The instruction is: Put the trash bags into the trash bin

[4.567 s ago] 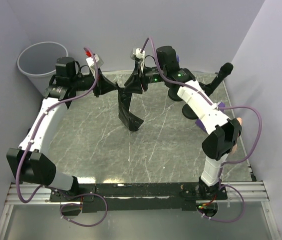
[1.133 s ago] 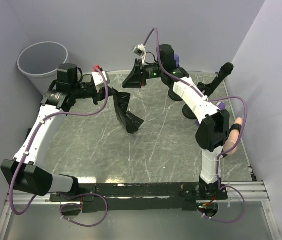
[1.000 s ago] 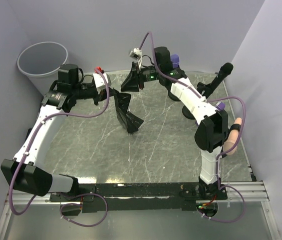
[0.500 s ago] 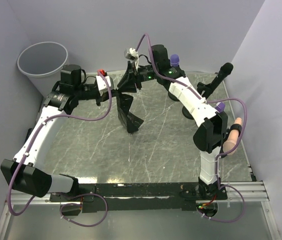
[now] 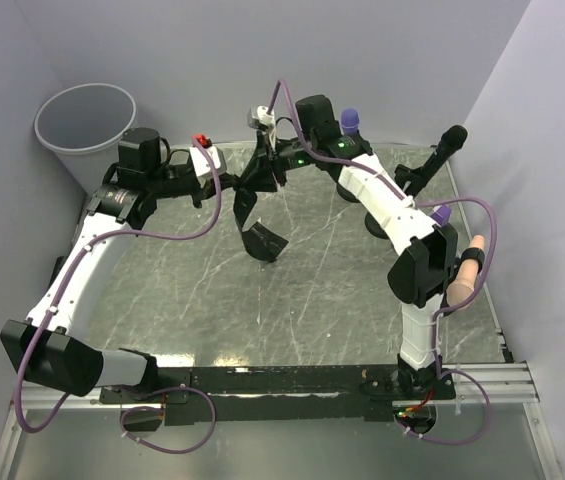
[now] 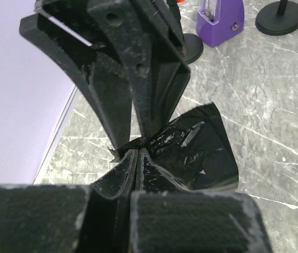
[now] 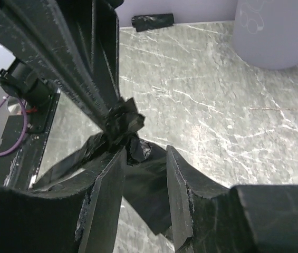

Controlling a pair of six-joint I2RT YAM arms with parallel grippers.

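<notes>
Veined grey table (image 5: 342, 300), overhead: trash bin (image 5: 67, 158) at far-left corner; both arms reach inward, left gripper (image 5: 234, 186) and right gripper (image 5: 261, 172) crowding the dangling trash bag (image 5: 260, 243). Left wrist: jaws pinch it. Right wrist: jaws spread, trash bin cropped.

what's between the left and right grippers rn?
A crumpled black plastic trash bag: the left gripper is shut on its bunched top, just ahead of the open right gripper. Clearest in the right wrist view.
</notes>
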